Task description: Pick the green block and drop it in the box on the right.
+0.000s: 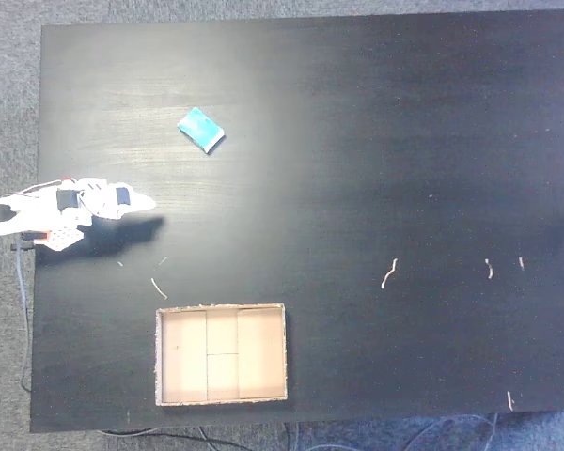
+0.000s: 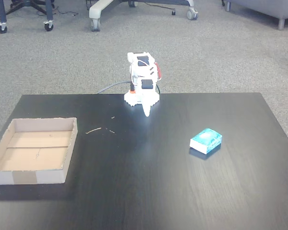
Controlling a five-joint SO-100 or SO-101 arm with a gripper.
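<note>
I note the arm folded at the bench (image 1: 376, 113) edge, tool (image 1: 148, 203) clenched on nothing, green block (image 1: 200, 129) at upper left, box (image 1: 222, 402) empty at lower left, so no pick is begun.

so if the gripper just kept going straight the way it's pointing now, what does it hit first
Probably nothing. In a fixed view from above, the gripper points right across the bare table. The green block lies off that line toward the top, the box toward the bottom. Its downward tilt is unclear, so it might meet the tabletop.
</note>
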